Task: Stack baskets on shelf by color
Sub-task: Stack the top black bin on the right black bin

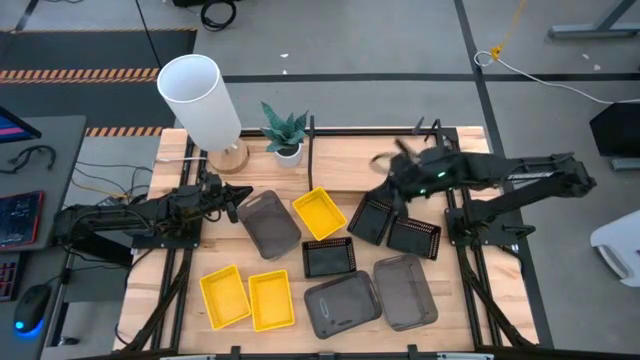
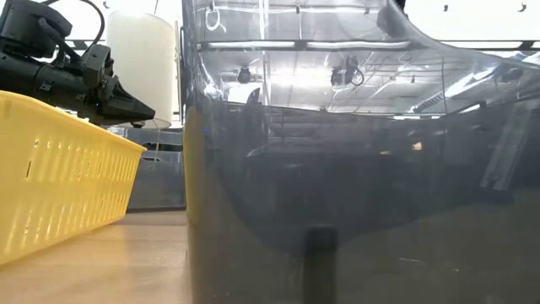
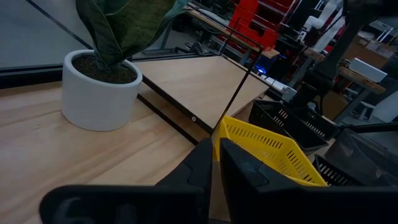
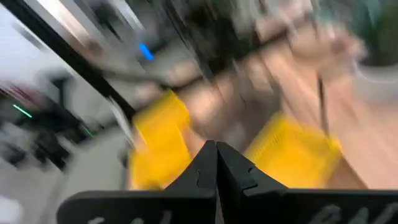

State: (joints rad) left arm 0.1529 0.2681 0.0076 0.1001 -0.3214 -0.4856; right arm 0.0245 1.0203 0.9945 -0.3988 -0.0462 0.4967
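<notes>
The high view shows nine baskets on the table. Three are yellow [image 1: 320, 213] [image 1: 224, 295] [image 1: 272, 299]. Three are black and perforated [image 1: 372, 218] [image 1: 414, 237] [image 1: 329, 257]. Three are dark grey [image 1: 268, 222] [image 1: 343, 303] [image 1: 405, 291]. The shelf [image 1: 365, 160] is a raised light-wood board in black bars at the far side. My left gripper [image 1: 233, 203] [image 3: 216, 163] is shut beside the far-left grey basket, pointing at the yellow basket [image 3: 267, 149]. My right gripper [image 1: 397, 182] [image 4: 216, 163] is shut over the shelf's near edge, above a black basket; its wrist view is smeared.
A white cylinder lamp [image 1: 202, 100] and a white plant pot [image 1: 288, 150] [image 3: 99, 87] stand at the far left. In the low view a grey basket wall [image 2: 354, 169] fills most of the picture, with a yellow basket [image 2: 59, 169] beside it. Black frame bars [image 1: 312, 150] edge the shelf.
</notes>
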